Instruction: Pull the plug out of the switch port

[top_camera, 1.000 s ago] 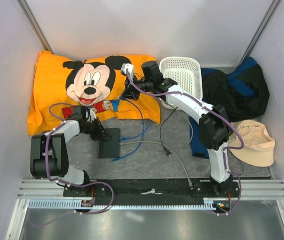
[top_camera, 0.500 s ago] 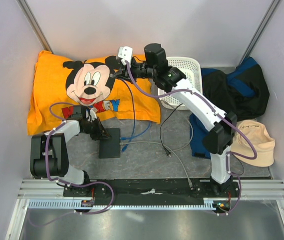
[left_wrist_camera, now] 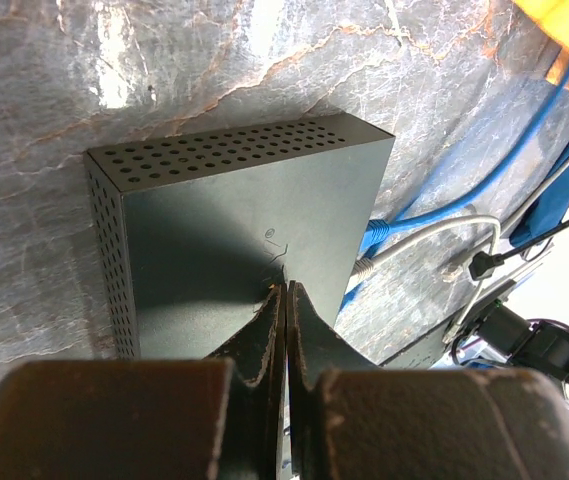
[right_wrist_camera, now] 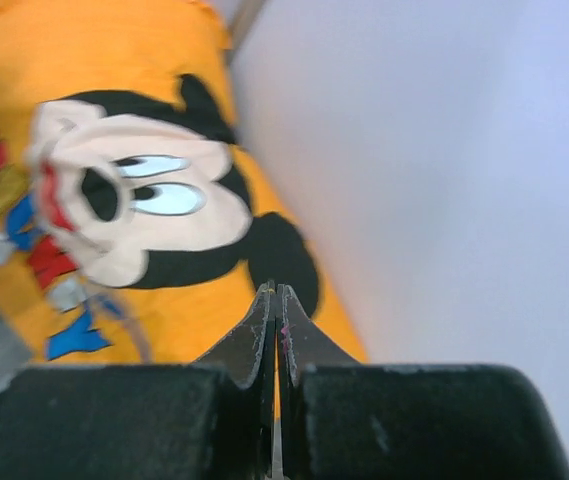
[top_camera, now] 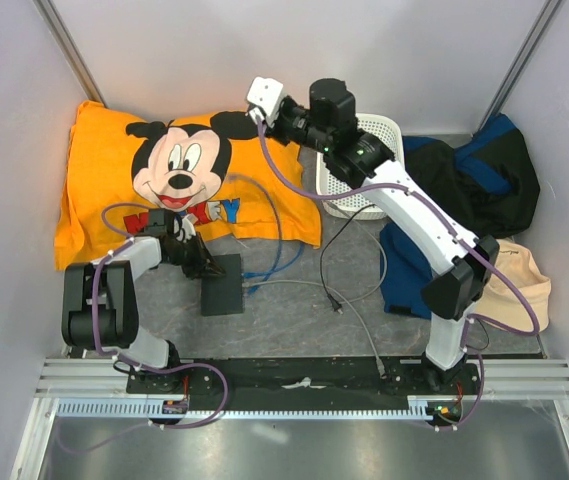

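L gripper (left_wrist_camera: 284,300): fingers pressed together, tips on top of switch port (left_wrist_camera: 234,230), bench (top_camera: 284,335) L-centre. R gripper (right_wrist_camera: 274,300): fingers pressed together, over pillow (right_wrist_camera: 24,60), well apart.

Bright, even light, soft shadows, white glare on the table (left_wrist_camera: 114,80) at 11 o'clock of the left wrist view, orange cushion (right_wrist_camera: 114,200) blurred across the right wrist view.
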You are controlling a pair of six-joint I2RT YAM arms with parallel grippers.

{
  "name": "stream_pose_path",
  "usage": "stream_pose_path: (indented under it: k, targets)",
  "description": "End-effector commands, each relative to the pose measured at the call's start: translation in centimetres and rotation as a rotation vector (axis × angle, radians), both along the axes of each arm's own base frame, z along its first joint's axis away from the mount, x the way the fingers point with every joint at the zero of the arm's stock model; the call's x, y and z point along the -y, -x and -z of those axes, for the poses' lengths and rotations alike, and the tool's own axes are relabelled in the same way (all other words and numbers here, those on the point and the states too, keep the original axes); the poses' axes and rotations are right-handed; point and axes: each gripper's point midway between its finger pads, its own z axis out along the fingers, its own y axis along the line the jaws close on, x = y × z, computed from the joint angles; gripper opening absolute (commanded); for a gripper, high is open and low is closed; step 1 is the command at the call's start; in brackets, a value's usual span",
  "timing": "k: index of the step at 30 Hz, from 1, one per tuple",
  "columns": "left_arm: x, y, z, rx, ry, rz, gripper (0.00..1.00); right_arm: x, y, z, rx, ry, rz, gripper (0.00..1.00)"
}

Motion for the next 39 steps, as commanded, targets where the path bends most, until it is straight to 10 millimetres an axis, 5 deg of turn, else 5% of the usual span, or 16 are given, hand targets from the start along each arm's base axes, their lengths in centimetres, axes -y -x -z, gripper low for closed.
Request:
stream_pose_path:
  k: [1, 5, 9, 11, 12, 13, 15, 18, 21, 24, 30, 39]
  targets:
    - [-2.6, 1.0, 4.2, -0.035, -0.207, 0.036, 0.04, 6.1, -0.3, -13.5, 0.329, -0.256, 0.237, 0.01]
    - [-2.6, 1.0, 4.0, -0.024, -0.212, 0.039, 0.04, 5.8, -0.4, -15.1, 0.37, -0.268, 0.227, 0.0]
    - [-2.6, 0.9, 3.7, -0.013, -0.212, 0.038, 0.04, 4.8, -0.6, -12.1, 0.259, -0.265, 0.198, 0.01]
    - [-2.7, 0.9, 3.6, -0.006, -0.214, 0.035, 0.04, 3.8, -1.1, -5.9, 0.047, -0.261, 0.194, 0.0]
    - [-2.7, 0.9, 3.5, -0.001, -0.214, 0.036, 0.04, 3.6, -0.5, -3.9, -0.024, -0.25, 0.175, 0.09]
    - [-2.7, 0.8, 3.5, 0.002, -0.215, 0.035, 0.04, 3.1, -0.5, 1.3, -0.154, -0.207, 0.184, 0.22]
    - [-2.7, 0.9, 3.3, 0.006, -0.215, 0.034, 0.04, 2.3, 0.8, 7.3, -0.401, -0.192, 0.164, 0.42]
    - [-2.7, 0.8, 3.2, 0.013, -0.217, 0.032, 0.04, 1.9, 2.2, 16.9, -0.712, -0.095, 0.195, 0.54]
    - [-2.7, 0.7, 3.0, 0.021, -0.217, 0.032, 0.04, 1.6, 3.0, 23.2, -0.974, -0.062, 0.22, 0.52]
    - [-2.7, 0.8, 2.9, 0.028, -0.215, 0.03, 0.04, 2.1, 2.9, 27.2, -1.091, -0.046, 0.274, 0.51]
    - [-2.8, 1.0, 2.8, 0.029, -0.222, 0.02, 0.04, 2.7, 4.4, 32.9, -1.227, 0.012, 0.313, 0.47]
    - [-2.8, 1.2, 2.8, 0.026, -0.218, 0.016, 0.04, 3.1, 3.6, 36.8, -1.278, 0.048, 0.391, 0.46]
